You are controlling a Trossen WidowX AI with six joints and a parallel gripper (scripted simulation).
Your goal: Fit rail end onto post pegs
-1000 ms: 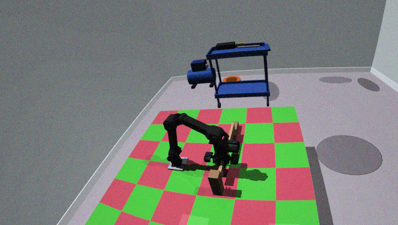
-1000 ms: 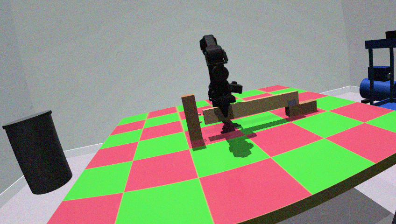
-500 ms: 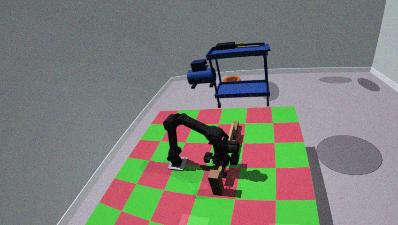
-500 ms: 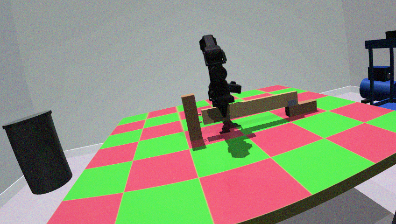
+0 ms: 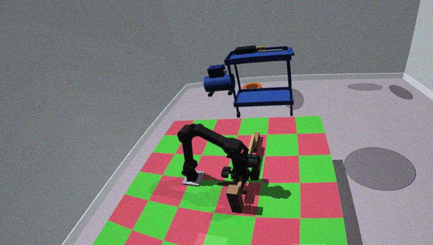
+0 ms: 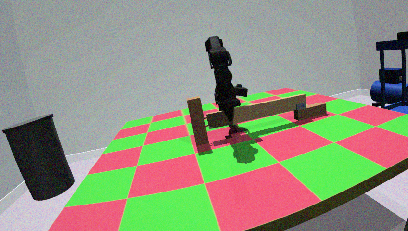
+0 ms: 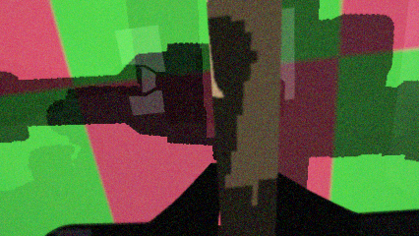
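Observation:
My gripper (image 6: 231, 121) (image 7: 234, 169) is shut on the long wooden rail (image 5: 251, 143) (image 6: 266, 106) (image 7: 258, 113) near its near end and holds that end above the table. The rail looks roughly level. Its far end sits at the grey bracket (image 6: 301, 106) on the low footboard block (image 6: 312, 111). The wooden post (image 5: 234, 189) (image 6: 197, 122) stands upright, with a narrow gap to the rail's end. In the exterior view, the upper peg (image 6: 205, 117) and the lower peg (image 6: 207, 125) show in this gap and reach the rail's end face. Whether their tips are inside the holes cannot be told.
The arm's base plate (image 5: 193, 178) stands to the side of the rail on the checkered table (image 5: 281, 170) (image 6: 240, 197). A black bin (image 6: 40, 157), a blue cart (image 5: 262, 97) and a blue compressor (image 5: 218, 82) stand beyond the table.

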